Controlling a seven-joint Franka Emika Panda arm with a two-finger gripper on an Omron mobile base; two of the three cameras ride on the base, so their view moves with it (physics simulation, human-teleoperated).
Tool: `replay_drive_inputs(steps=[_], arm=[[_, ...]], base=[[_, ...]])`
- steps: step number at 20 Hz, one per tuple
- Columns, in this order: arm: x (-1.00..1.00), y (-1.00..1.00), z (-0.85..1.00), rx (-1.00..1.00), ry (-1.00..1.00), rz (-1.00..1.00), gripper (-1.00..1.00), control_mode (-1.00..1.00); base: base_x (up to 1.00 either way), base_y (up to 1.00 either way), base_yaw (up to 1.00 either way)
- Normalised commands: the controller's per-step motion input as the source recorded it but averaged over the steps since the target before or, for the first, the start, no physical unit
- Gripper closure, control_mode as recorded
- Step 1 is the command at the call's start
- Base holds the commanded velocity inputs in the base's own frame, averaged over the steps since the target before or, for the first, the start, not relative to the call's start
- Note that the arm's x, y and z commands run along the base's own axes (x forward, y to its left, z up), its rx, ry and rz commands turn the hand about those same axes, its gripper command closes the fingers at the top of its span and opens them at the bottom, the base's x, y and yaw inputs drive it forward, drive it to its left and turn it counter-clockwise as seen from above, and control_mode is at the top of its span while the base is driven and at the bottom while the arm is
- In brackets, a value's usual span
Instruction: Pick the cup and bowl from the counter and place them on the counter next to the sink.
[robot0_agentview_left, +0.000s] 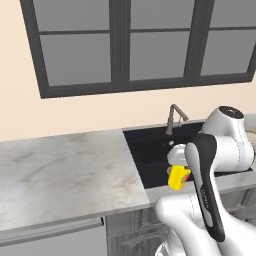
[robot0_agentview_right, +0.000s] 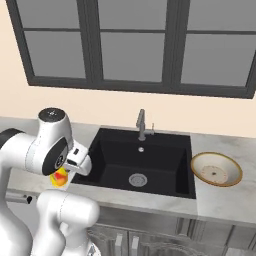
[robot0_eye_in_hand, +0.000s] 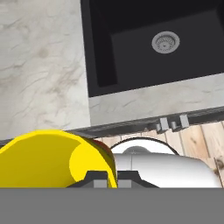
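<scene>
Cup (robot0_eye_in_hand: 48, 159) clamped in jaws | over sink (robot0_eye_in_hand: 153, 48) front-left corner | bowl (robot0_agentview_right: 216, 169) right

Black sink (robot0_agentview_right: 142, 165) mid-frame with faucet (robot0_agentview_right: 142, 125) behind, tan-rimmed bowl (robot0_agentview_right: 216, 169) on worktop (robot0_agentview_right: 225, 200) at right, yellow cup (robot0_agentview_right: 59, 177) peeking under white arm at lower left.

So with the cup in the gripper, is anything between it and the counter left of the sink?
Nothing visible. The cup hangs in the shut gripper over the sink's front left corner, and the counter stretch beside it lies bare. The bowl sits on the far side.
</scene>
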Motion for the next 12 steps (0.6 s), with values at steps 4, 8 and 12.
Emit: replay_drive_inputs(steps=[4, 8, 12], arm=[[0.4, 0.86, 0.0, -0.04, 0.0, -0.02, 1.0, -1.0], [0.36, 0.6, 0.0, -0.01, 0.0, 0.0, 1.0, -1.0], [0.44, 0.19, 0.0, 0.0, -0.02, 0.0, 1.0, -1.0]], base=[[0.0, 0.0, 0.0], [0.0, 0.0, 0.0], [0.0, 0.0, 0.0]])
